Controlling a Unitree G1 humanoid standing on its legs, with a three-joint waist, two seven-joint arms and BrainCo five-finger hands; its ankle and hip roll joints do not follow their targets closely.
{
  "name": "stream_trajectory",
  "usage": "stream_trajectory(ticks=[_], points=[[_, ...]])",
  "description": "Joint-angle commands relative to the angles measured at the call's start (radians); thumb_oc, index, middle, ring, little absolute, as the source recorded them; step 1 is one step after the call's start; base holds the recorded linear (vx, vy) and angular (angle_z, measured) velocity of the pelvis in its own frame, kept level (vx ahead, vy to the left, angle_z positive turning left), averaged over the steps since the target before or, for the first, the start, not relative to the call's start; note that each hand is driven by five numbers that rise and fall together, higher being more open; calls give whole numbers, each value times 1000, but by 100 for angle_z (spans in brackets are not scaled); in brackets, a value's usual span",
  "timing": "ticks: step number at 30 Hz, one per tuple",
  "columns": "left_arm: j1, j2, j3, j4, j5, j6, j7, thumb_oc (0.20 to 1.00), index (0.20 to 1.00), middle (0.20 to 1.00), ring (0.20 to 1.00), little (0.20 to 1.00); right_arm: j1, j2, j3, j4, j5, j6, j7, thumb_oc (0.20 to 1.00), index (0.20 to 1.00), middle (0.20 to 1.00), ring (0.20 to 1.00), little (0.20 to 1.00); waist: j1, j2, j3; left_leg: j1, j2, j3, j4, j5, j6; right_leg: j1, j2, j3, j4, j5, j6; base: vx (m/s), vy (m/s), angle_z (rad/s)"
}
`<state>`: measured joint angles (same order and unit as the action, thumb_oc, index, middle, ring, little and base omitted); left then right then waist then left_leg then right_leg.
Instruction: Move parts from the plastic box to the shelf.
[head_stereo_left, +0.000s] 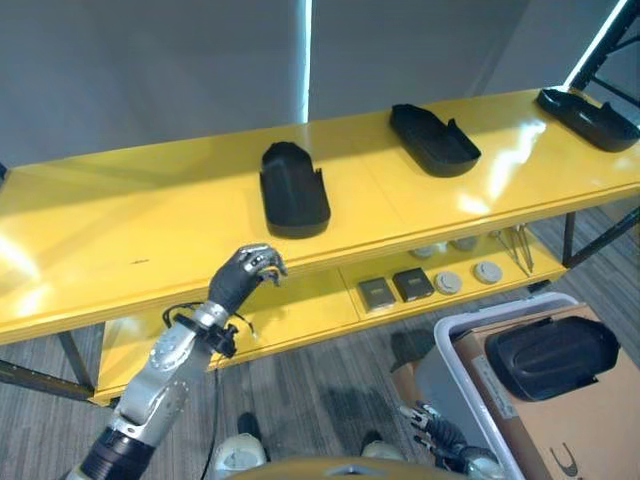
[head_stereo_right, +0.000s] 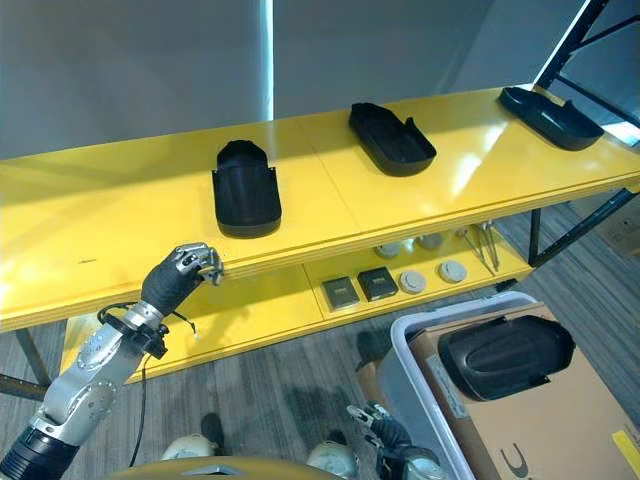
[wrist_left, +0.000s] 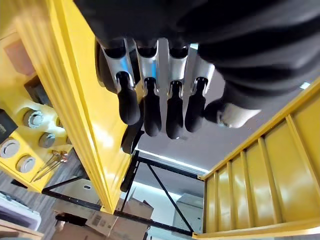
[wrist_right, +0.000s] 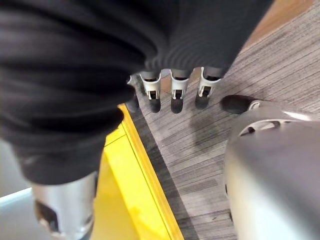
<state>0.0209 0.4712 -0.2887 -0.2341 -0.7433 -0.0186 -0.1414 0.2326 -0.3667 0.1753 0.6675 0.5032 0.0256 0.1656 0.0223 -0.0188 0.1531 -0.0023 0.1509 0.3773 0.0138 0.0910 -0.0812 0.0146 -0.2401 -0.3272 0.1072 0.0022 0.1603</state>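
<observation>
At the shelf (head_stereo_left: 120, 240) front edge our left hand (head_stereo_left: 250, 272) hangs with fingers curled on nothing, right hand (head_stereo_left: 440, 432) relaxed low; we risk clipping that edge when reaching for the black part (head_stereo_left: 550, 355) on the shelf.

Small grey square boxes (head_stereo_left: 395, 289) and round discs (head_stereo_left: 467, 277) sit low down. A brown cardboard sheet (head_stereo_left: 570, 430) lies near grey carpet (head_stereo_left: 320, 390).

Bright, even light; glare patches on yellow shelf (head_stereo_left: 480, 190); wrist views blurred close up
</observation>
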Motion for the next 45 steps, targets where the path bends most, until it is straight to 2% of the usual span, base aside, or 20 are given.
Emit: stream_trajectory(ticks=[1,3,8,11,17,24,34,45], points=[[-100,11,-23,42,61,-125,80,200,200,200,200,200,-33,-3,7,-8,5,-27,25,1000,1000,1000,1000,1000,0,-30,15,11,94,-49,76,-67,-8,19,-98,46,-37,76,89,28,-41,-15],[-156,-7,-45,122,95,-143,137,200,200,200,200,200,-39,0,23,0,1,-25,33,1000,1000,1000,1000,1000,-14,-36,11,18,98,-45,75,-67,-9,19,-93,56,-36,76,87,41,-55,-9],[-243,-42,-64,213,114,-149,142,200,200,200,200,200,-42,1,40,5,-11,-17,38,1000,1000,1000,1000,1000,-39,-42,2,31,106,-31,76,-69,-10,20,-87,71,-37,77,87,38,-25,-5],[-307,-66,-76,259,137,-135,203,200,200,200,200,200,-34,-4,44,6,-25,-15,51,1000,1000,1000,1000,1000,-62,-45,-5,40,111,-18,77,-70,-13,21,-82,82,-40,78,88,47,-18,-14],[-383,-106,-96,377,178,-124,215,200,200,200,200,200,-23,-3,52,22,-43,-20,77,1000,1000,1000,1000,1000,-91,-51,-17,48,120,1,87,-75,-16,22,-74,100,-41,74,87,43,-25,-14],[-425,-141,-111,498,198,-80,278,200,200,200,200,200,-14,-4,51,24,-46,-21,88,1000,1000,1000,1000,1000,-118,-59,-21,48,132,15,113,-86,-18,19,-66,117,-35,68,85,32,-38,-8],[-443,-153,-89,667,271,-117,334,200,200,200,200,200,-2,-6,44,18,-44,-20,89,1000,1000,1000,1000,1000,-141,-64,-28,53,139,27,123,-93,-19,19,-62,130,-37,64,81,30,-18,-6],[-530,-136,-56,759,266,-129,376,200,200,200,200,200,13,-13,51,50,-47,-38,114,1000,1000,1000,1000,1000,-162,-66,-38,60,143,37,134,-99,-22,21,-60,142,-34,59,81,39,-18,-3]])
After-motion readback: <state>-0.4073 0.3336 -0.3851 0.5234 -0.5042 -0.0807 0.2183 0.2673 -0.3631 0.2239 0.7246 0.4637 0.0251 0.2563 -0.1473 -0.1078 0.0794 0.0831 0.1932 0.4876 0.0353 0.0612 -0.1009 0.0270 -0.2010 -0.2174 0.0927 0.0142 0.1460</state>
